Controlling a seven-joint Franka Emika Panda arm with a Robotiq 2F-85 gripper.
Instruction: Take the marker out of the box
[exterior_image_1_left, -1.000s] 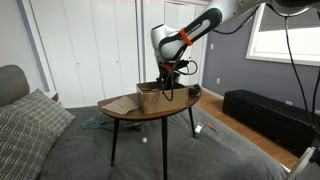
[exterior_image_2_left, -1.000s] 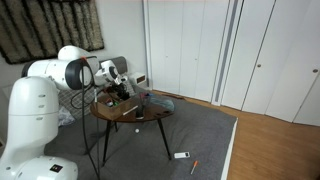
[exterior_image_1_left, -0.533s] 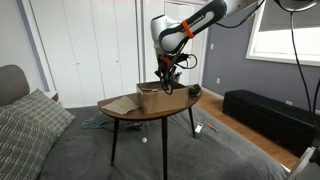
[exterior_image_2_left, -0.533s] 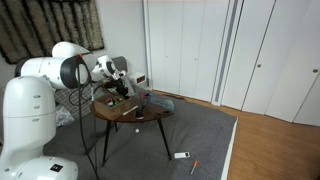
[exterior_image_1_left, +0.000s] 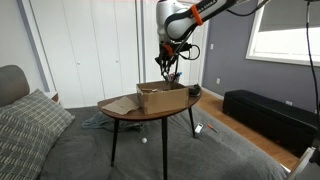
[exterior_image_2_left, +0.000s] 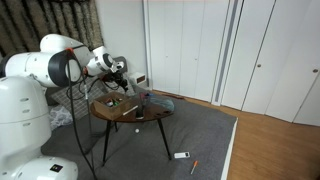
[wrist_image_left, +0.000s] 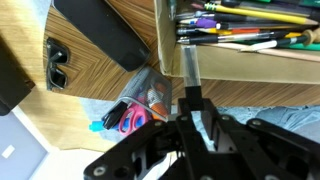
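Above the box on the round table, the jaws grip one marker (other markers lie inside)

There is one round wooden table, one brown cardboard box, one marker in the one gripper, a heap of pens too tangled to count, one pair of sunglasses and one long black case.
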